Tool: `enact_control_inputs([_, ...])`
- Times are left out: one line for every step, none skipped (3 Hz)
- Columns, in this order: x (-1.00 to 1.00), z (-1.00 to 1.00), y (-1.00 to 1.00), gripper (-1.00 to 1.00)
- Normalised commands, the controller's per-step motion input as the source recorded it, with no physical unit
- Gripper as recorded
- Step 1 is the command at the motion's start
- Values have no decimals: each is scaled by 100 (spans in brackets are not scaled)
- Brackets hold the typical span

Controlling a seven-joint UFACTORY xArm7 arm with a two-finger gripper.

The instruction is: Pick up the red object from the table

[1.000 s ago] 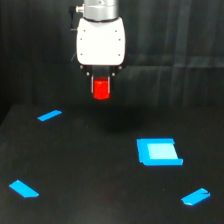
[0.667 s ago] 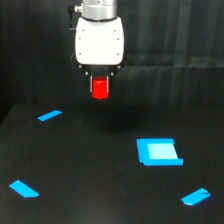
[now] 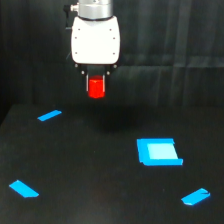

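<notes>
The red object [image 3: 95, 88] is a small bright red block held between the dark fingers of my gripper [image 3: 95, 86]. The gripper hangs from a white housing at the upper middle of the exterior view and is shut on the block. The block hangs well above the black table [image 3: 100, 175], in front of the dark back curtain. The top of the block shows between the fingers.
A blue square piece [image 3: 158, 151] lies on the table at the exterior view's right. Blue strips lie at the upper left [image 3: 49, 115], lower left [image 3: 23, 188] and lower right [image 3: 195, 196].
The gripper, with the red block in it, has shifted slightly toward the exterior view's left. Nothing on the table has moved.
</notes>
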Motion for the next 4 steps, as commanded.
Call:
enact_control_inputs([-13,8,-1,-97])
enact_control_inputs([-18,8,-5,-100])
enact_control_inputs([-1,0,-10,-98])
enact_control_inputs([2,11,-9,-98])
